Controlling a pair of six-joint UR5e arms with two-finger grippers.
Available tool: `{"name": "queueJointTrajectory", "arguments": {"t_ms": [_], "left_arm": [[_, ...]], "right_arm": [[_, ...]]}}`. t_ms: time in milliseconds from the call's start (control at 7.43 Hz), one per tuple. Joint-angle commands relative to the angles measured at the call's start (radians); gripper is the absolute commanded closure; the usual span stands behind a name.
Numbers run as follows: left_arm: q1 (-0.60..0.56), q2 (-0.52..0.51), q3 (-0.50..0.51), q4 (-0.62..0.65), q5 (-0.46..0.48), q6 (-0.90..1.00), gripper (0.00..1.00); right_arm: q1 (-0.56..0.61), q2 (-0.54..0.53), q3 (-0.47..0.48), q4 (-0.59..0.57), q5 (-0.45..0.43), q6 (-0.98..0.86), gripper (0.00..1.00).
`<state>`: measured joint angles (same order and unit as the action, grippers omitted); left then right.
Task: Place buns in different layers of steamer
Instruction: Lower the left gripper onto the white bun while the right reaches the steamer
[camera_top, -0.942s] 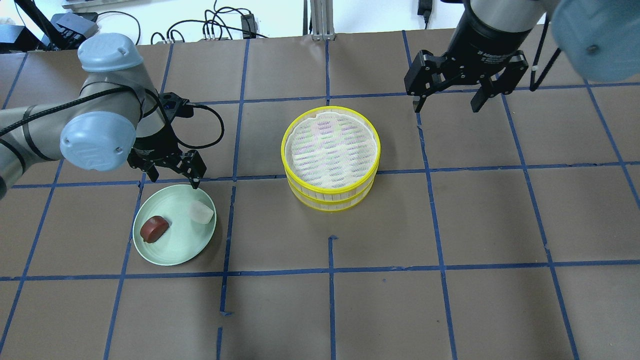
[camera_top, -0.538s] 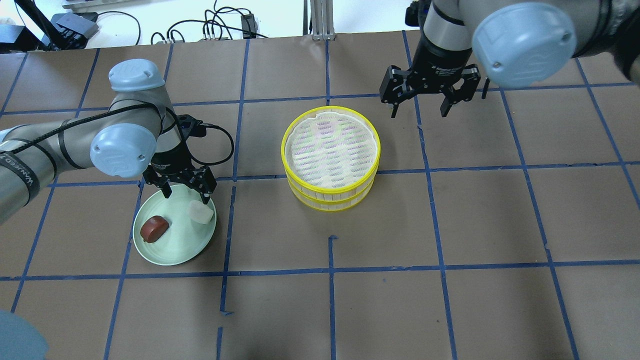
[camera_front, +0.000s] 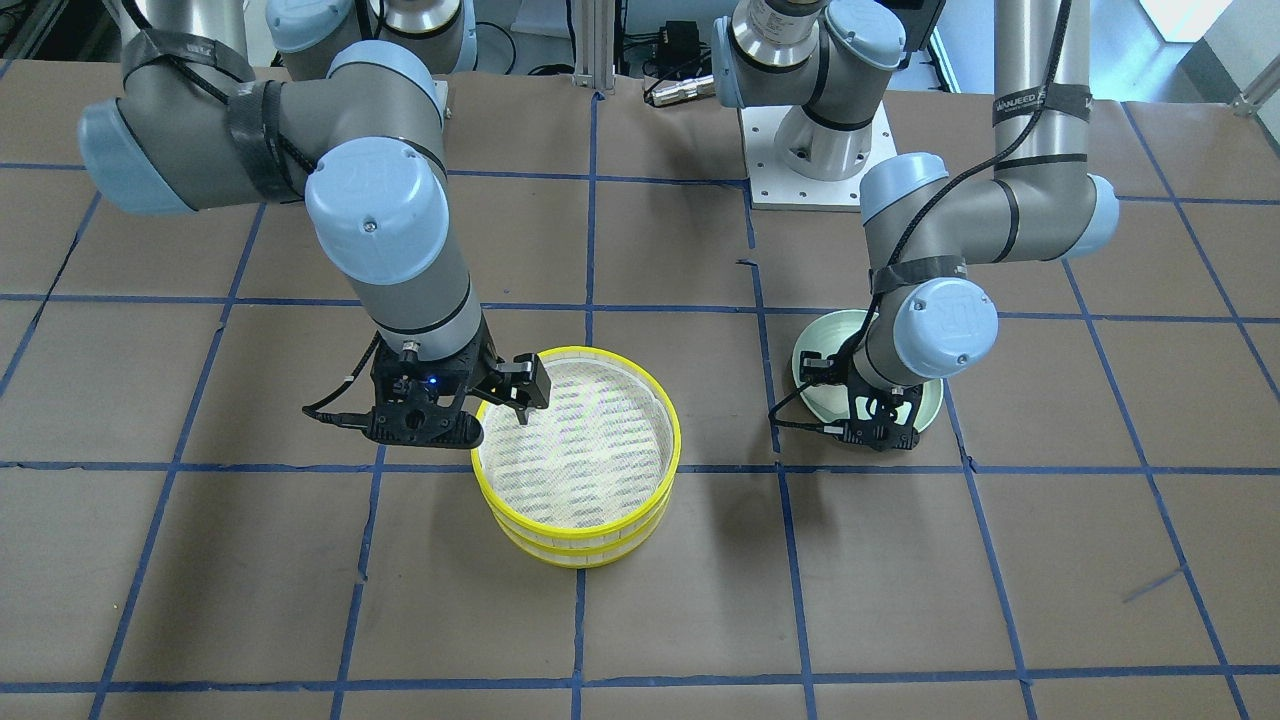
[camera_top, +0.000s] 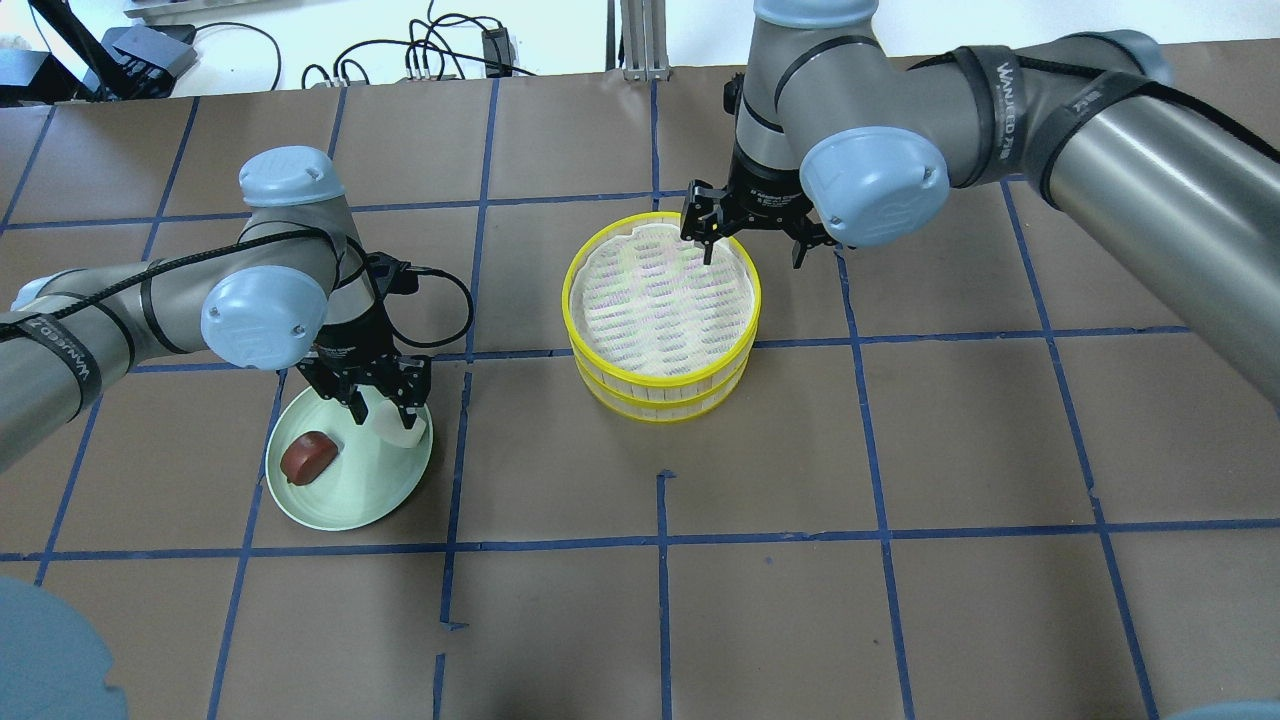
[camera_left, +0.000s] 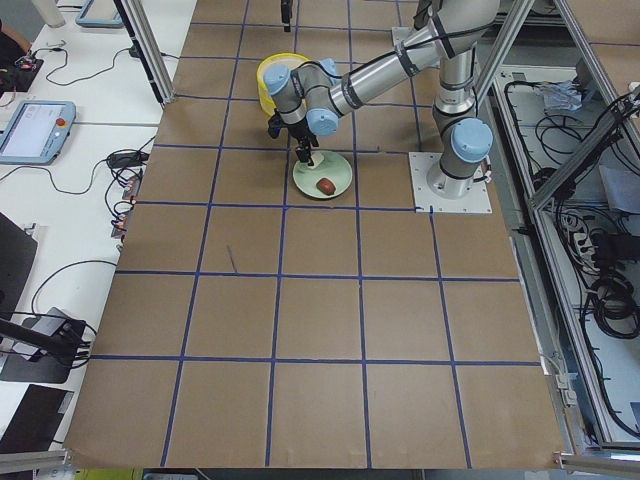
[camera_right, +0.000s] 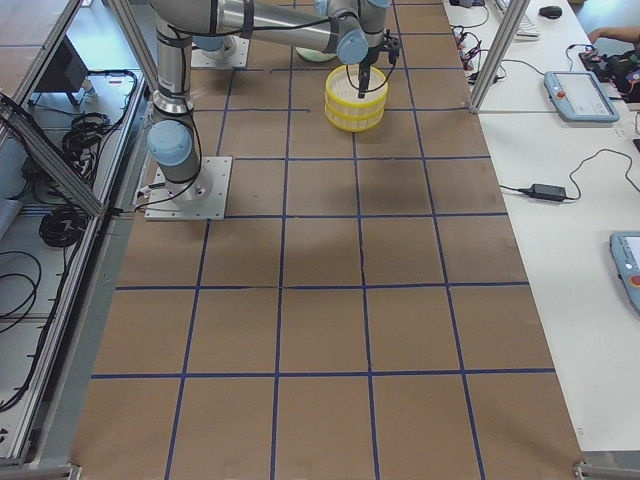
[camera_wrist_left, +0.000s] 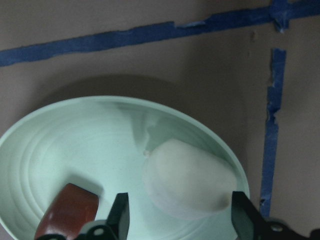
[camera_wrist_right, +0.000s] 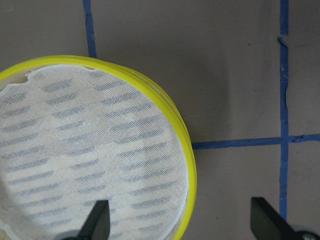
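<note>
The white bun (camera_top: 408, 434) and the reddish-brown bun (camera_top: 308, 456) lie on a pale green plate (camera_top: 340, 508). My left gripper (camera_top: 382, 412) is open and low over the plate, with a finger on each side of the white bun (camera_wrist_left: 190, 182). The reddish-brown bun (camera_wrist_left: 67, 212) lies apart, to its left. The steamer (camera_top: 655, 377), two stacked yellow-rimmed trays, stands at the table's middle with nothing on its top mesh. My right gripper (camera_top: 753, 255) is open at the steamer's far right rim (camera_wrist_right: 187, 150), one finger over the mesh and one outside.
A black cable (camera_top: 450, 300) loops from my left wrist beside the plate. More cables (camera_top: 430, 50) lie past the table's back edge. Blue tape lines grid the brown table (camera_top: 900, 600).
My right arm has swung left and down from the back right to the steamer's rim. My left gripper has moved forward and down over the white bun.
</note>
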<state>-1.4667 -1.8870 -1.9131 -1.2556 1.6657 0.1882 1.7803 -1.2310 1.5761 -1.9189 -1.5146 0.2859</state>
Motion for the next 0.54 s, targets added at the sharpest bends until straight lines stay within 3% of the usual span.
{"name": "queueJointTrajectory", "arguments": {"t_ms": [0,269,404], "left_arm": [[-0.001,-0.001,0.002,0.002,-0.010,-0.036,0.83],[-0.001,0.005,0.018,0.021,-0.011,-0.041,0.98],[-0.004,0.025,0.047,0.075,-0.009,-0.052,0.99]], "right_arm": [[0.005,0.069,0.025,-0.101,-0.036,0.021,0.00],[0.005,0.077,0.047,-0.114,-0.048,0.027,0.02],[0.005,0.068,0.068,-0.120,-0.047,0.032,0.15]]}}
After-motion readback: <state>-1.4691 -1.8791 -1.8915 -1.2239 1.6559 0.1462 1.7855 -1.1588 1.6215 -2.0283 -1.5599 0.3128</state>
